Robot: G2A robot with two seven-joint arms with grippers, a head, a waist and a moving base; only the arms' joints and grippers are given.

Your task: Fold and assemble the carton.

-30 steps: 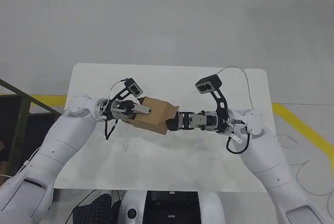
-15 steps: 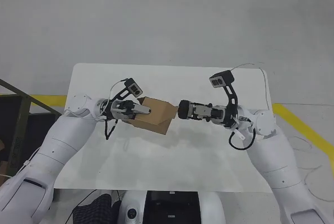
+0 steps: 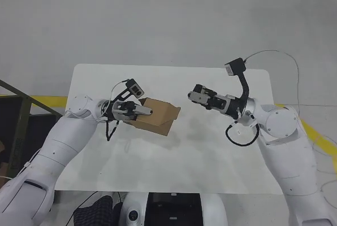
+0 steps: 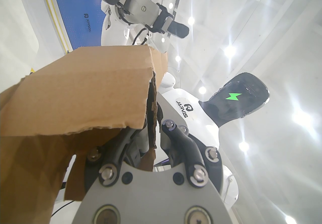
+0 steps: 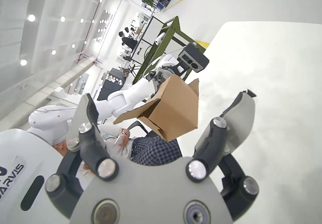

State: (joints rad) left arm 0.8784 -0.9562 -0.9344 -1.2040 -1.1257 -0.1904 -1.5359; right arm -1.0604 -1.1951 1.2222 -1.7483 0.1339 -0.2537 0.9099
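Observation:
A brown carton point(image 3: 159, 116) is held tilted above the white table point(image 3: 214, 158), left of centre, with its open end and loose flaps facing right. My left gripper point(image 3: 133, 111) is shut on the carton's left end. In the left wrist view its fingers point(image 4: 173, 132) pinch a torn-edged cardboard wall of the carton point(image 4: 75, 91). My right gripper point(image 3: 194, 96) hangs open a short way right of the carton, apart from it. In the right wrist view the carton point(image 5: 176, 109) shows beyond the spread fingers point(image 5: 86, 109) of the right gripper point(image 5: 166, 96), nothing between them.
A dark green frame point(image 3: 10, 107) stands off the table's left edge, and a yellow line point(image 3: 310, 130) runs on the floor at the right. The table's front and right parts lie bare.
My right gripper has drawn back from the carton's right end, moving right and toward the table's back. The left gripper and the carton have stayed in place.

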